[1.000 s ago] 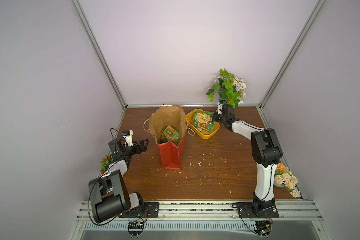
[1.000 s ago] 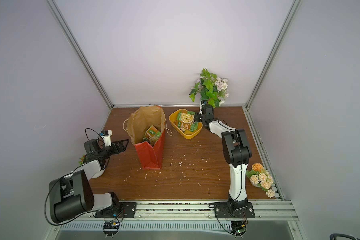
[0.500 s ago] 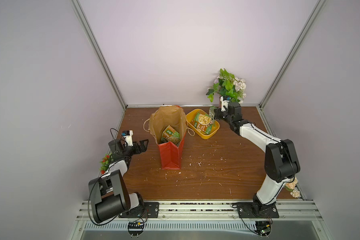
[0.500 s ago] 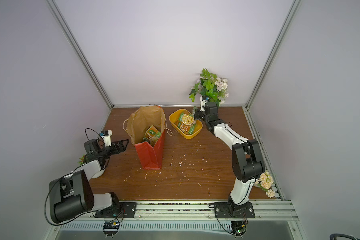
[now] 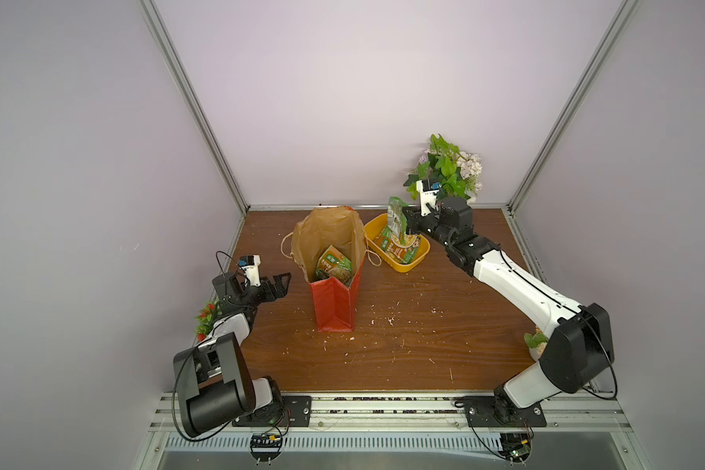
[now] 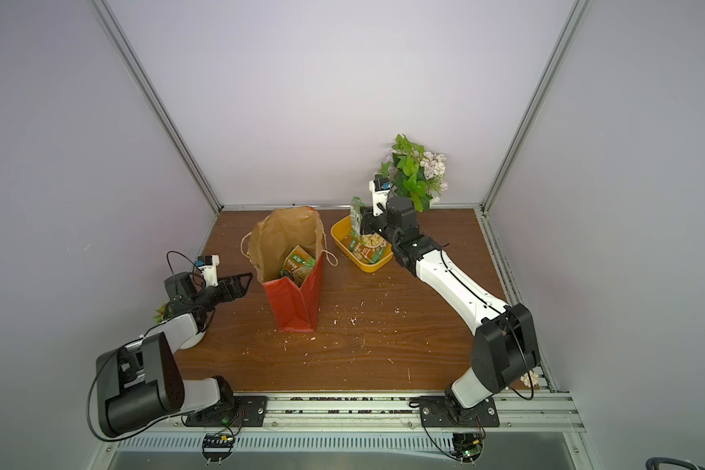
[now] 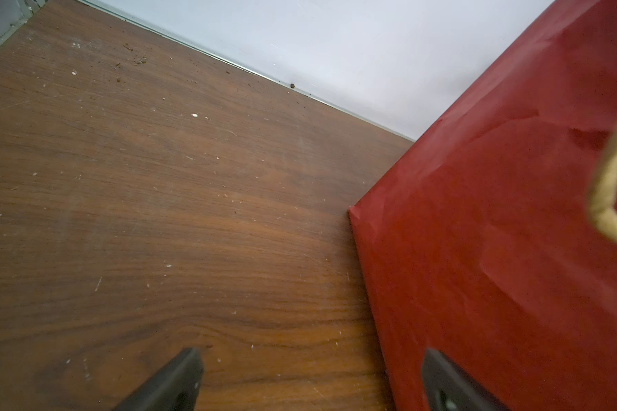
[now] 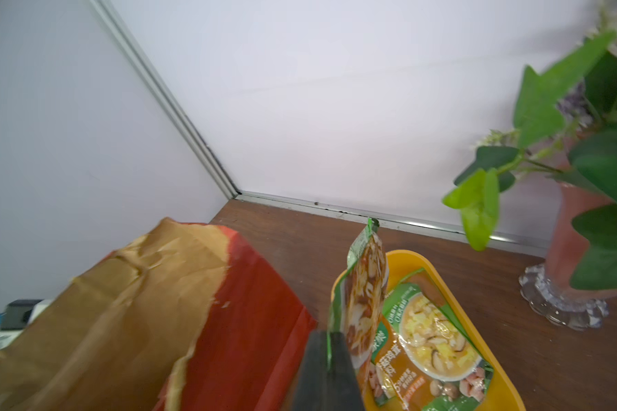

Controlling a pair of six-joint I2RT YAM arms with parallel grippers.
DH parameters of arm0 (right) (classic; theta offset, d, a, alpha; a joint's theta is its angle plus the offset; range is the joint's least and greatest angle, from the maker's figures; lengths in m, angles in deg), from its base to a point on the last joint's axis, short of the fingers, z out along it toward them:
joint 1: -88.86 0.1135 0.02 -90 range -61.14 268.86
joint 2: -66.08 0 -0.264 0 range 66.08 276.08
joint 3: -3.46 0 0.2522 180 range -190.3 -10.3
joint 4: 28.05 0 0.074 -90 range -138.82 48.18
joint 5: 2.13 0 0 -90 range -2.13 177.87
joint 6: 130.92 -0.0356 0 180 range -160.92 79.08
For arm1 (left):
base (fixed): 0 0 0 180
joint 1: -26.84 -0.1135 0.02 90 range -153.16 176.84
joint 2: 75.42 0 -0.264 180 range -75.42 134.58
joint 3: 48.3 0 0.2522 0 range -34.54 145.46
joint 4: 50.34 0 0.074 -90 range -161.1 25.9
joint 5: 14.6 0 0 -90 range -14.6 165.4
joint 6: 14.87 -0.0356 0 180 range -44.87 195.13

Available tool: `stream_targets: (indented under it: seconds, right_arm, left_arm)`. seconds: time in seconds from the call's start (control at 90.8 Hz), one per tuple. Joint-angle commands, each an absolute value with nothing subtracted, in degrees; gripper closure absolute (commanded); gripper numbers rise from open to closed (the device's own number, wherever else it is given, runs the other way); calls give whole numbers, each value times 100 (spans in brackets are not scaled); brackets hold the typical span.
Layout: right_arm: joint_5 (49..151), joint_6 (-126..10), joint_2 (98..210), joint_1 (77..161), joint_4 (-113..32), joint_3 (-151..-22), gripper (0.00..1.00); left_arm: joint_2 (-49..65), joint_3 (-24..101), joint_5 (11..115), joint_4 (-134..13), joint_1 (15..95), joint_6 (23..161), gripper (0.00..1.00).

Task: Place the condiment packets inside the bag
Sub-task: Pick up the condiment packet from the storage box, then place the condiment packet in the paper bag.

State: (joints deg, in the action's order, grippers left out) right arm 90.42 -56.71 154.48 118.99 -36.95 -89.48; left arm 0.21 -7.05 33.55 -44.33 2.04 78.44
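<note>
While the right fingers [image 5: 410, 215] are pinched shut on the edge of one green packet [image 5: 395, 215], that packet stands pretty much upright over the yellow tray [image 5: 399, 266], right next to the bag [image 5: 334, 301]. Same thing in both top views, and the right wrist cam shows the dark fingers [image 8: 321, 373] clamping the packet [image 8: 366, 295] edge-on. Can't tell if its lower end is clear of the stuff below tbh.

At least one more packet [image 5: 399, 248] lies flat in the tray, soup pic facing up [image 8: 428, 338]. Another packet [image 5: 334, 266] is already inside the bag, leaning vs the brown inner wall.

The bag stands upright and open approx mid-table, red outside, top edge kinda crumpled, cord handles hanging off both sides.

Left fingers [image 5: 279, 280] are spread wide w/ nothing btwn them, low over the table [image 5: 424, 346] and pointing at the bag's side. Near it, but the top views show a gap. In the left wrist cam, one finger [image 7: 179, 380] is over bare wood and the other overlaps the red side [image 7: 513, 249].

A plant w/ pale flowers [image 5: 448, 167] sits in the back corner behind the right arm.
</note>
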Motion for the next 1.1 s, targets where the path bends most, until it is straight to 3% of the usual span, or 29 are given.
stream_targets:
  seconds: [0.0, 0.22, 0.473, 0.936, 1.035, 1.09]
  right_arm:
    - [8801, -5431, 14999, 12288, -3793, -9471, 100]
    - [8716, -5404, 14810, 13167, -3954, -10110, 100]
    - [8632, -5339, 15382, 13844, -4318, -10936, 100]
    - [8533, -5342, 16495, 14134, -4634, -11727, 100]
    - [8511, -5305, 16692, 14133, -4951, -12158, 61]
    - [8334, -5255, 16716, 14133, -5125, -12313, 48]
  left_arm:
    - [10, -698, 3321, -4389, 126, 7759, 1]
    - [-52, -727, 3306, -4399, 123, 7751, 1]
    - [-105, -740, 3280, -4397, 126, 7748, 1]
    - [-150, -755, 3251, -4408, 126, 7741, 1]
    - [-142, -754, 3255, -4406, 122, 7741, 1]
    - [-142, -754, 3264, -4406, 126, 7736, 1]
